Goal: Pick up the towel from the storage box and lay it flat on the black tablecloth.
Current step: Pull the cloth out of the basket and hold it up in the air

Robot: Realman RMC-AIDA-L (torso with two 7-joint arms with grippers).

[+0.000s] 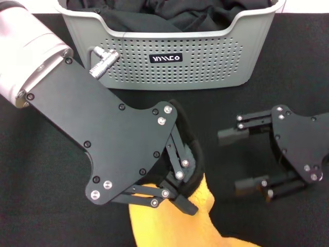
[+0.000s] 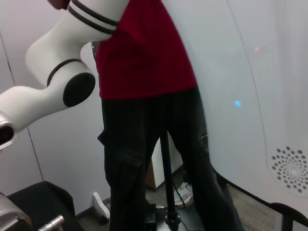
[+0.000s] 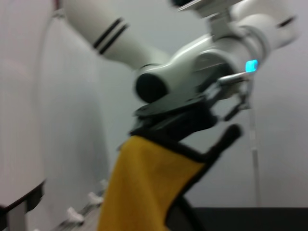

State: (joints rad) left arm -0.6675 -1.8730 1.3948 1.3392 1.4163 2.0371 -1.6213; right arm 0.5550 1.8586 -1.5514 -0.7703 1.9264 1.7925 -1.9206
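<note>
The yellow-orange towel (image 1: 172, 224) hangs at the bottom centre of the head view, its black edging curling up beside the fingers. My left gripper (image 1: 180, 195) is shut on the towel's upper edge, held above the black tablecloth (image 1: 46, 206) in front of the storage box (image 1: 205, 67). The right wrist view shows the same towel (image 3: 144, 187) hanging down from the left gripper (image 3: 192, 127). To the right, my right gripper (image 1: 241, 159) is open and empty, high over the tablecloth and apart from the towel.
Black garments (image 1: 169, 15) fill the storage box at the back. In the left wrist view, a person in a red shirt (image 2: 144, 48) and black trousers stands beyond the table.
</note>
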